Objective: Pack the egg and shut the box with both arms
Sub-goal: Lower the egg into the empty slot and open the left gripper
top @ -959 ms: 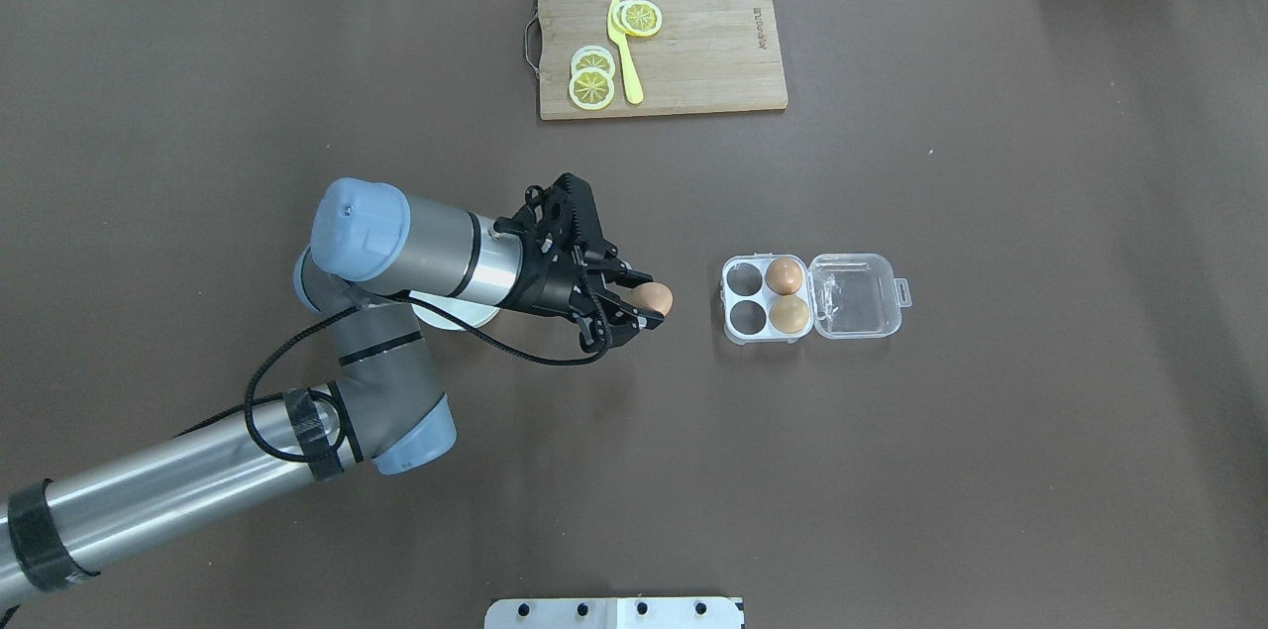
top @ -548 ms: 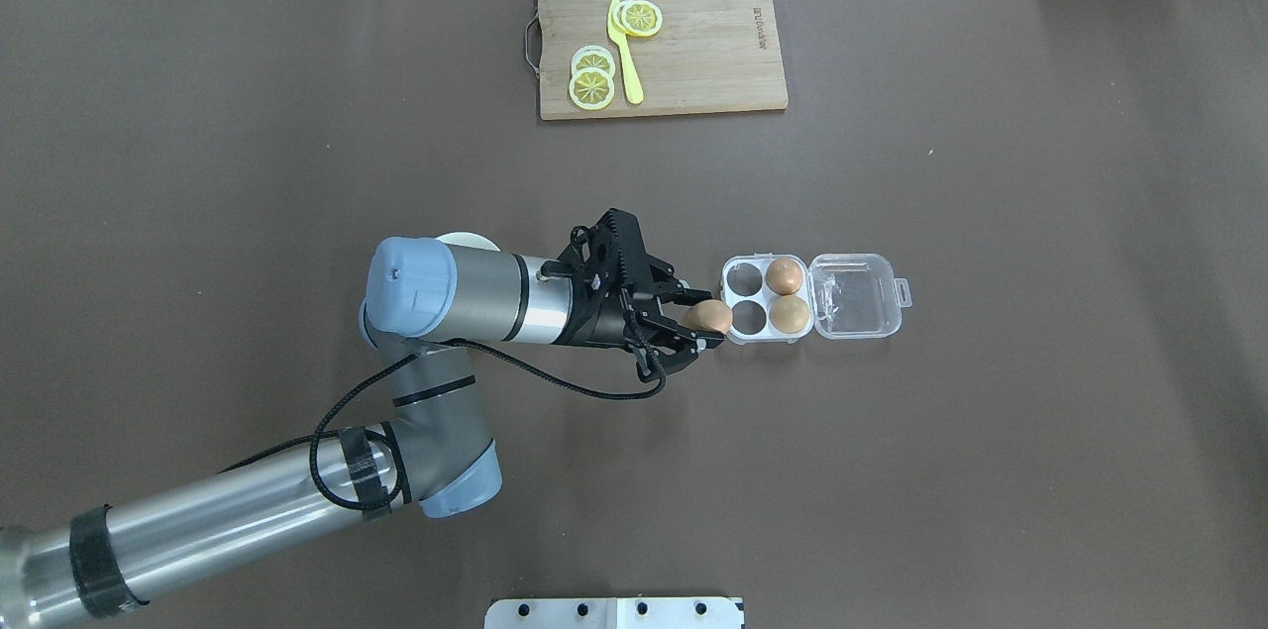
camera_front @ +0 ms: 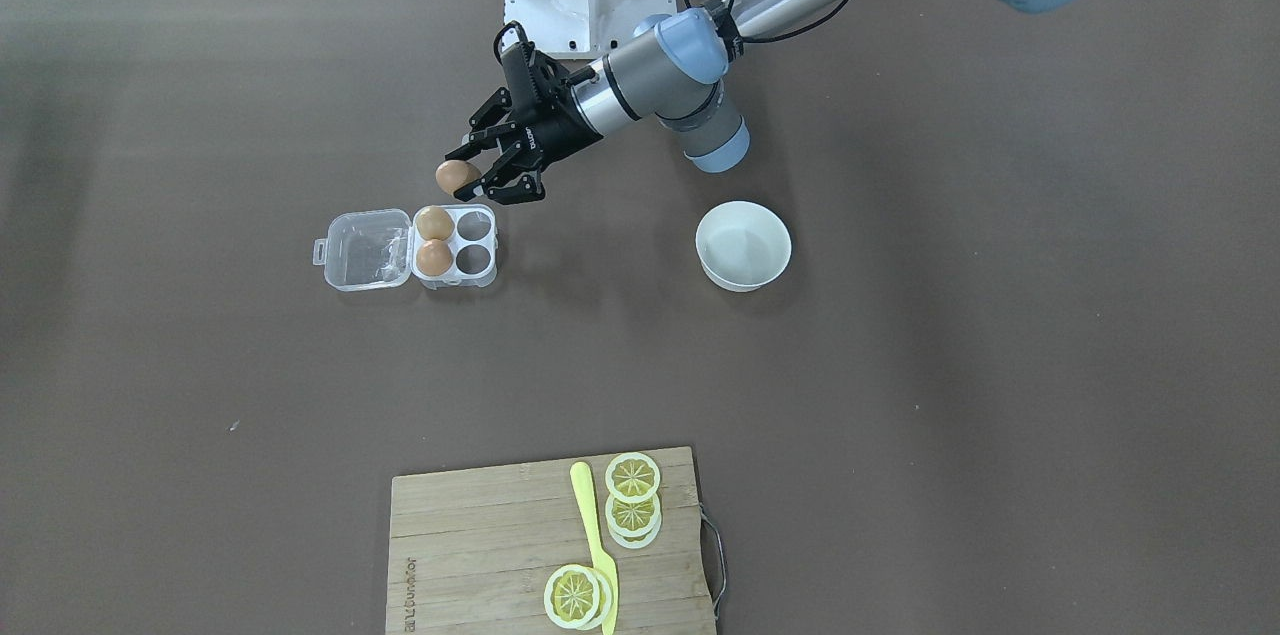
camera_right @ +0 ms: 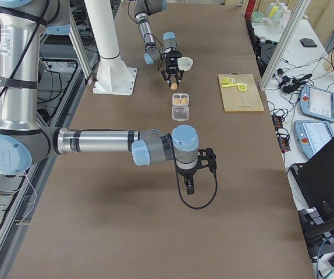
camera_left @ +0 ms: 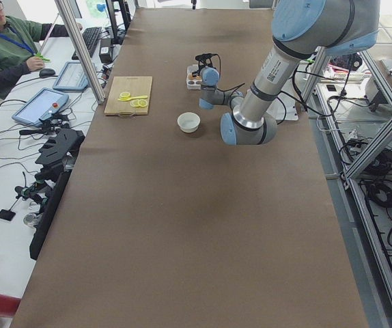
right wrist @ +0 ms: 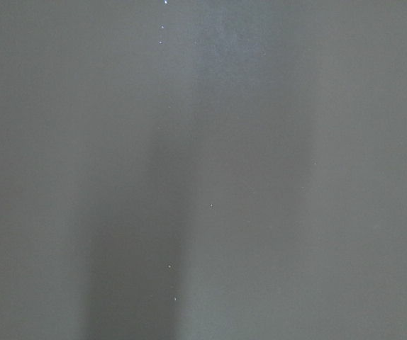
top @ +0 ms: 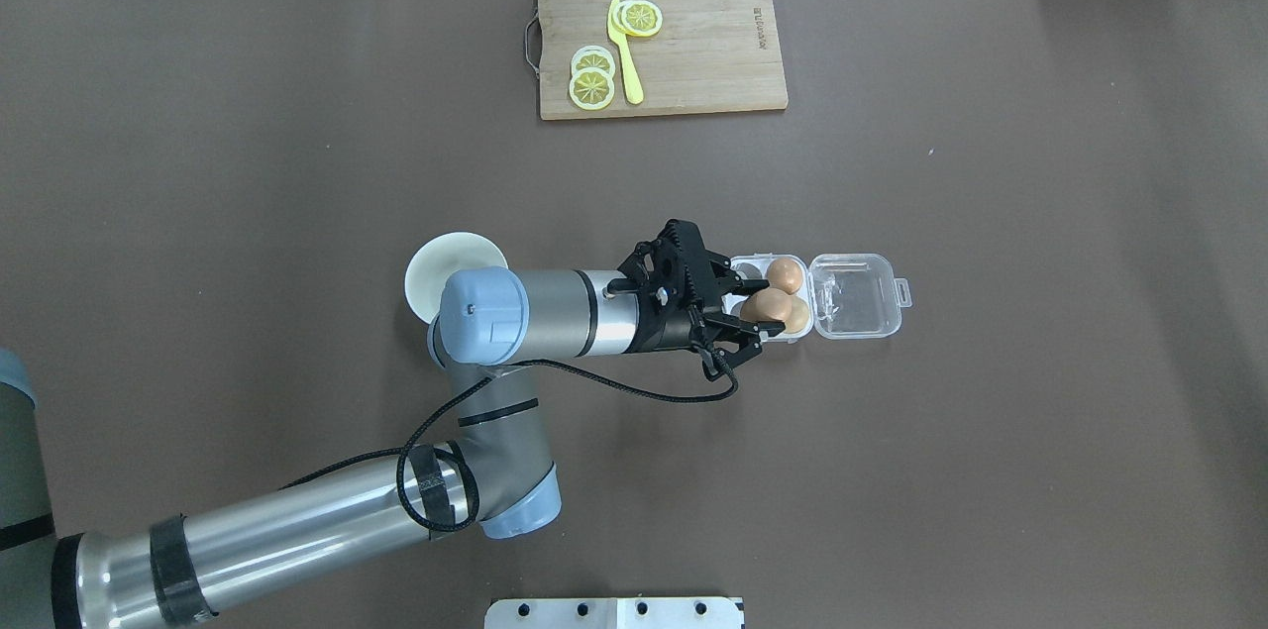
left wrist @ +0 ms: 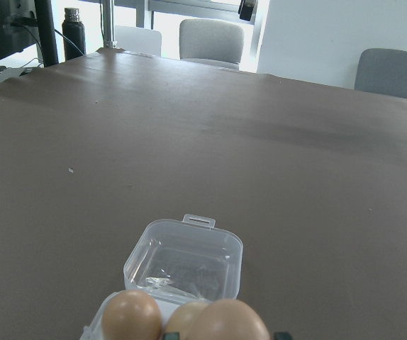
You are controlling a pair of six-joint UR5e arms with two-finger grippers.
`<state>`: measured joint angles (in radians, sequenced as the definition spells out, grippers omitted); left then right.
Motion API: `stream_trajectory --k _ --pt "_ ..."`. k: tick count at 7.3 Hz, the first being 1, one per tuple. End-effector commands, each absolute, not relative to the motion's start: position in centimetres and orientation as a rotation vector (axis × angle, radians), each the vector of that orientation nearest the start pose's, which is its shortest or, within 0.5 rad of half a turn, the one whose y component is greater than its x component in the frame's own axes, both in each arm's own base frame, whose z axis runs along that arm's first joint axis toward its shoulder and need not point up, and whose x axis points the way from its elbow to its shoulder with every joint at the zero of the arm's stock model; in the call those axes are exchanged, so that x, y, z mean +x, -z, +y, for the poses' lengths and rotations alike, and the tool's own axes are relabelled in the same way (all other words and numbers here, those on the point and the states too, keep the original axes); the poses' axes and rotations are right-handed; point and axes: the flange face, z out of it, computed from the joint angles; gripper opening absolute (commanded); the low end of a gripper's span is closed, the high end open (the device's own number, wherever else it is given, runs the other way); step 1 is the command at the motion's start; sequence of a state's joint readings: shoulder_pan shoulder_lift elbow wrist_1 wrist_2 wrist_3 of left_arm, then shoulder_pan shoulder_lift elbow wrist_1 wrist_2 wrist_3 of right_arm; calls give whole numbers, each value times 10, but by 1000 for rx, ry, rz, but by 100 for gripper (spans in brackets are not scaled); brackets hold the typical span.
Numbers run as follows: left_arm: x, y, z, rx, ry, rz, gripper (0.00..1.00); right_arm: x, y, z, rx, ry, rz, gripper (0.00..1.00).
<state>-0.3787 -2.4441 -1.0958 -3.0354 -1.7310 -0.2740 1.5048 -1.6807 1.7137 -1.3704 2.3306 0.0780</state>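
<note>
Jaws on your left arm [top: 555, 312] grip the egg [top: 761, 304] above the box [camera_front: 473, 260], over its free cells, ready to lower in; the lid [camera_front: 365, 250] lies open. Whether the right arm's [camera_right: 97, 141] jaws are open, you cannot tell.

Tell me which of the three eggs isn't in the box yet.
The egg in the left gripper, held in the air; the other two eggs sit in cells of the box, beside its lid.

text | stamped line [top: 761, 30] on cutting board [top: 693, 64], end opposite the board's handle [top: 531, 43]: too small for me to read | round logo, joint cap [camera_right: 3, 156] of my right arm [camera_right: 91, 141], well apart from the board: looks like UR
</note>
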Motion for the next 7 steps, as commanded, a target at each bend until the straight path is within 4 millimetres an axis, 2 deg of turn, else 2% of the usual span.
stream_trajectory --k 1,3,7 --pt "662 -164 -394 1366 -762 1336 0 32 -612 -469 160 43 -794 100" --pt "670 -178 -399 1348 -752 1301 0 32 -612 -469 160 44 -794 100" --pt "674 -179 -397 1339 -757 1300 0 30 -612 -469 158 47 -794 100"
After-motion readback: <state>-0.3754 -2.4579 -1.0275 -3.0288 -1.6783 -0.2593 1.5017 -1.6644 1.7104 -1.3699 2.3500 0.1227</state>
